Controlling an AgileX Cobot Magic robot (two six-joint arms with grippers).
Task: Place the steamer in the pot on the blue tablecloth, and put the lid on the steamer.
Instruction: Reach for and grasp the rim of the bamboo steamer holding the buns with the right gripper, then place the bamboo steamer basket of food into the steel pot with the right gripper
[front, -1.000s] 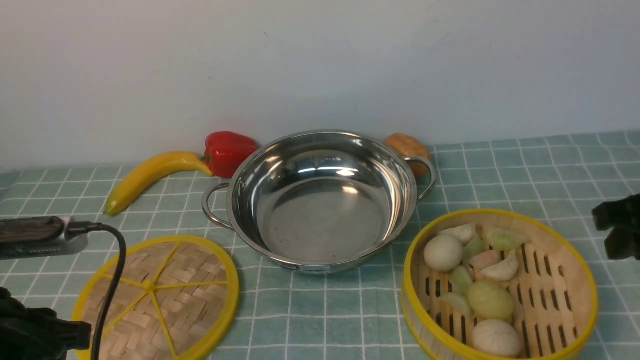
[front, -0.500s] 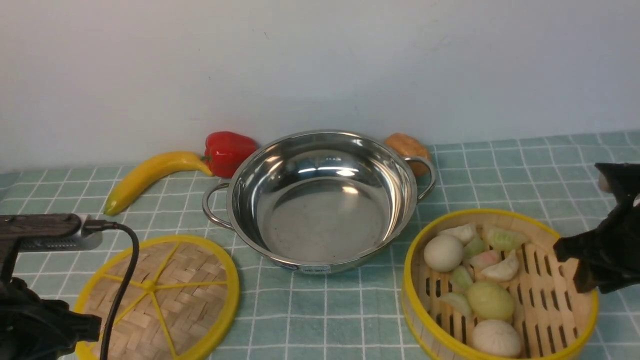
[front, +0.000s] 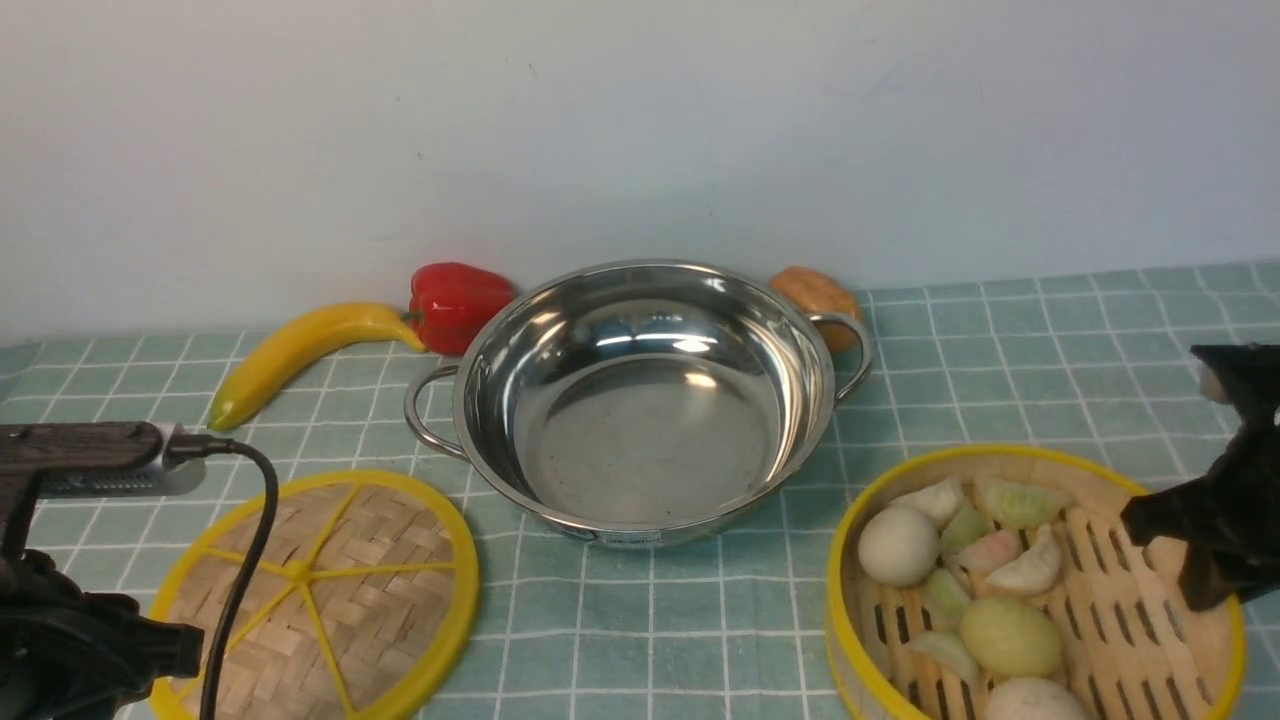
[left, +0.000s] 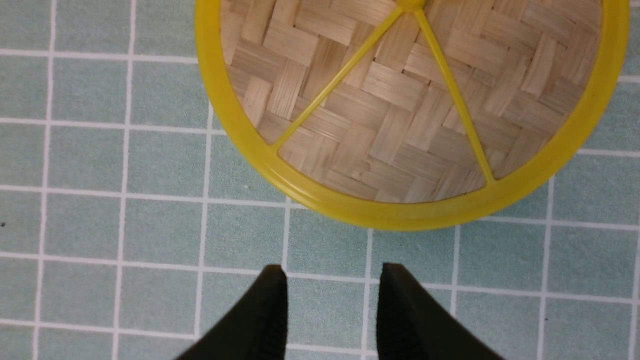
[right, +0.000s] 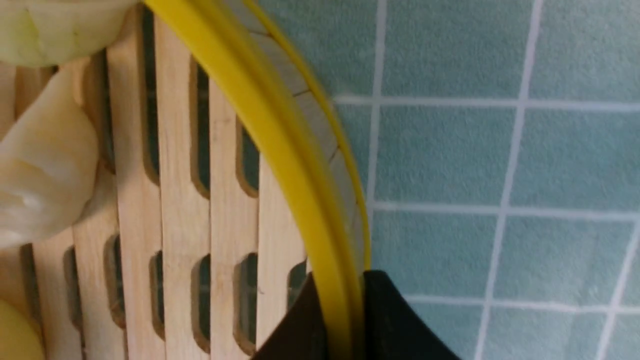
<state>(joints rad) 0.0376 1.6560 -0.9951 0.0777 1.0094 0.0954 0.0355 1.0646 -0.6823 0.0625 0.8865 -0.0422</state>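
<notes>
Right gripper (right: 340, 300) clamped the round yellow-rimmed bamboo steamer (front: 1110, 610) at its rim, left gripper (left: 332, 300) hung open; a level carry to the shiny steel pot (front: 640, 440) seemed wise.

A mock kitchen on a robot test bench is being shown: a blue tablecloth (front: 1000, 340) is spread under a bare pale wall (front: 640, 130), and a shiny pot (front: 640, 440) is set well ahead of the left gripper (left: 332, 272). A toy-like banana (front: 300, 350) and red pepper (front: 455, 300) are lined up beyond it. A black cable (front: 240, 560) is seen looping beside that arm, and toy-like buns (front: 898, 545) are packed in the steamer (front: 850, 520), pinched at the rim by the right gripper (right: 340, 285).
</notes>
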